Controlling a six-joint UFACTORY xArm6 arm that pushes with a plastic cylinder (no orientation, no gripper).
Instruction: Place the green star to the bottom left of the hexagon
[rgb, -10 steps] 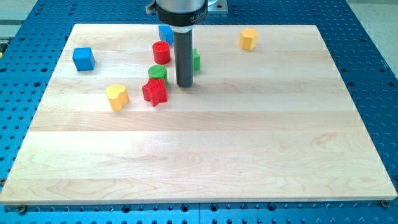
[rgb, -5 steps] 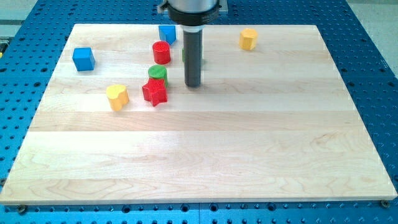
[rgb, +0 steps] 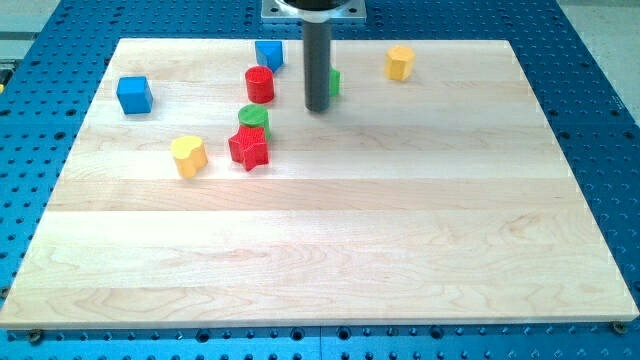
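Note:
The green star (rgb: 333, 82) shows only as a green sliver at the right edge of my rod, near the view's top centre. My tip (rgb: 318, 108) rests on the board just below and left of it, touching or nearly touching. The yellow hexagon (rgb: 400, 62) sits up and to the right of the star, near the board's top edge. Most of the star is hidden behind the rod.
A red cylinder (rgb: 260, 84) and a blue block (rgb: 268, 54) lie left of the rod. A green cylinder (rgb: 254, 119) touches a red star (rgb: 249, 148). A yellow heart (rgb: 188, 155) and a blue cube (rgb: 134, 95) lie further left.
My tip has moved up and to the right. The green star has shifted up and right with it, toward the yellow hexagon. The other blocks have not moved.

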